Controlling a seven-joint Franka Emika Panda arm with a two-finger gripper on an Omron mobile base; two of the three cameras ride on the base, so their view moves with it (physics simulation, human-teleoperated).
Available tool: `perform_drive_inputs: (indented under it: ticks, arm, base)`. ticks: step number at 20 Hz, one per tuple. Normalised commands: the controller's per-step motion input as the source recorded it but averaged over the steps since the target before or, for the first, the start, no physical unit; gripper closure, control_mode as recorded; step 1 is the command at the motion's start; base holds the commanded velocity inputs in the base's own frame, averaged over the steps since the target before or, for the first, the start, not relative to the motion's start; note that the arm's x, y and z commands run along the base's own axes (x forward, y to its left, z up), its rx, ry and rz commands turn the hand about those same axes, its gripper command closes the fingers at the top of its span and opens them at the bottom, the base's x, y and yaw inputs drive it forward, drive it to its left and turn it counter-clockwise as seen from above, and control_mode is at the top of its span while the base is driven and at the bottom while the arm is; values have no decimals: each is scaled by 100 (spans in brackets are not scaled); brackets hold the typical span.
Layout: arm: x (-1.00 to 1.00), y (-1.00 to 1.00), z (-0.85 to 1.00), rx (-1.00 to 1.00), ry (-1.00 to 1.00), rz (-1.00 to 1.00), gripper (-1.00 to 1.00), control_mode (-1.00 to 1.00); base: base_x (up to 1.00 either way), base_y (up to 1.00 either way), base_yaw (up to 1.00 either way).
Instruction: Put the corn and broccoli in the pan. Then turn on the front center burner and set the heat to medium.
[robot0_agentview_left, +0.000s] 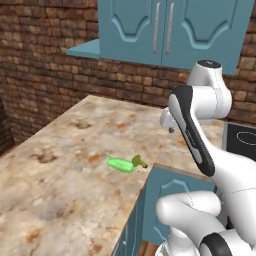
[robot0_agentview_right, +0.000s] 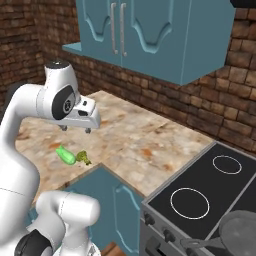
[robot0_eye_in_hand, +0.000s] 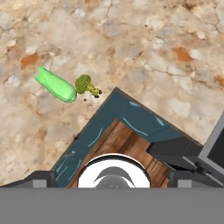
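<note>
Nothing done yet, by the look of it. Corn (robot0_eye_in_hand: 56, 84) and broccoli (robot0_eye_in_hand: 87, 84) lying touching on the speckled counter (robot0_eye_in_hand: 166, 52), near its inner corner, at ten o'clock in the hand view. Gripper (robot0_agentview_right: 76, 129) spread wide, empty, poised high above them. Pan (robot0_agentview_right: 240, 231) waiting on the cooktop (robot0_agentview_right: 200, 192), bare. Both pickups and the burner setting left.

Speckled stone counter (robot0_agentview_left: 60, 165), corn (robot0_agentview_left: 121, 164) touching broccoli (robot0_agentview_left: 139, 161) near its inner corner
</note>
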Motion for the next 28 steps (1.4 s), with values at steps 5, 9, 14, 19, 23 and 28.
perform_drive_inputs:
  ticks: [5, 9, 14, 19, 23, 28]
  arm:
    - [0, 0, 0, 0, 0, 0, -100, 100]
    - [0, 0, 0, 0, 0, 0, -100, 100]
    - [0, 0, 0, 0, 0, 0, -100, 100]
    - [22, 11, 0, 0, 0, -1, -100, -100]
    - [63, 52, 0, -1, 2, -6, -100, -100]
    - [35, 8, -9, 0, 0, 2, -100, -100]
  base:
    - [1, 0, 0]
    - [0, 0, 0]
    - [0, 0, 0]
    - [0, 0, 0]
    - [0, 0, 0]
    - [0, 0, 0]
